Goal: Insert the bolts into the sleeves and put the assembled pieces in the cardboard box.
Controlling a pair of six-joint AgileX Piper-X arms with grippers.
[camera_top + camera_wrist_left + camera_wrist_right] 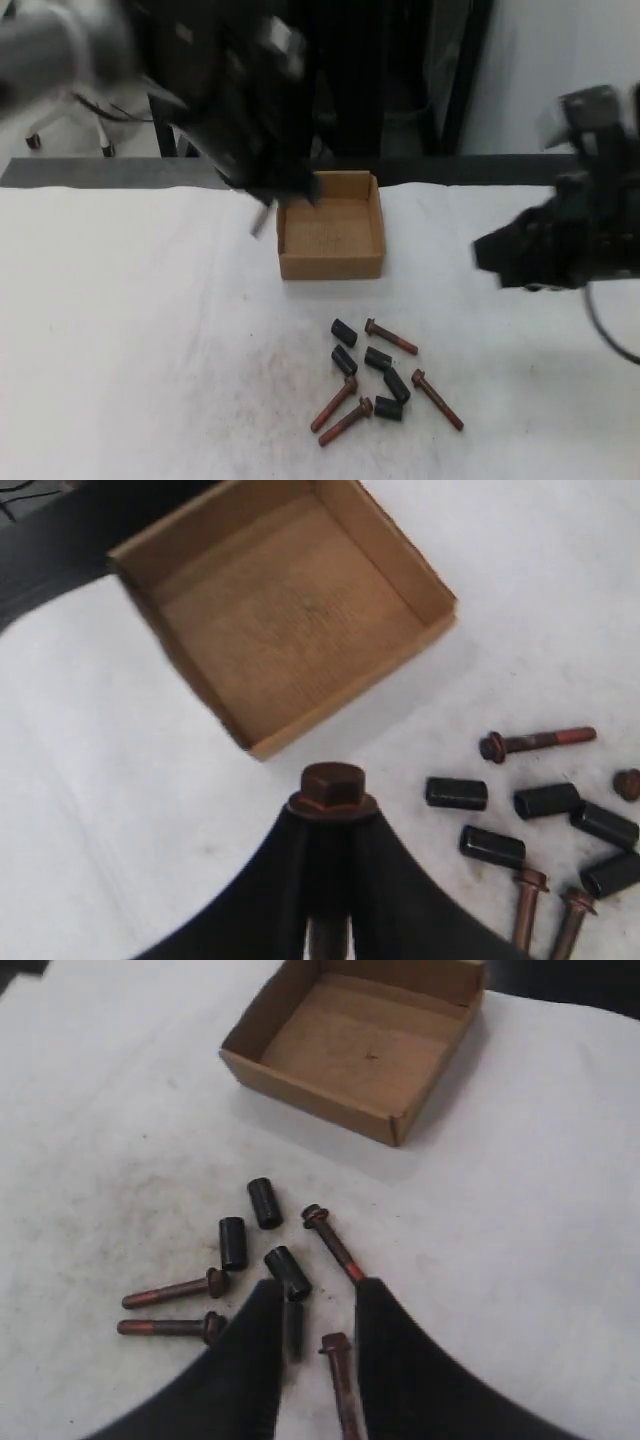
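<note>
My left gripper [332, 818] is shut on a rusty bolt [332, 784], hex head sticking out past the fingertips. In the high view it hangs blurred at the cardboard box's [330, 266] rear left corner. The box [322, 702] holds nothing. My right gripper [318, 1286] is open and raised at the bench's right side [535, 252], looking down on the loose parts. Several black sleeves [344, 332] and several rusty bolts [391, 337] lie in a cluster in front of the box. One sleeve [288, 1272] and one bolt [332, 1240] lie just beyond the right fingertips.
A white cloth [130, 340] covers the bench, stained around the parts. Its left half and the strip right of the box are bare. The bench's dark rear edge [110, 172] runs behind the box, with dark frame posts beyond.
</note>
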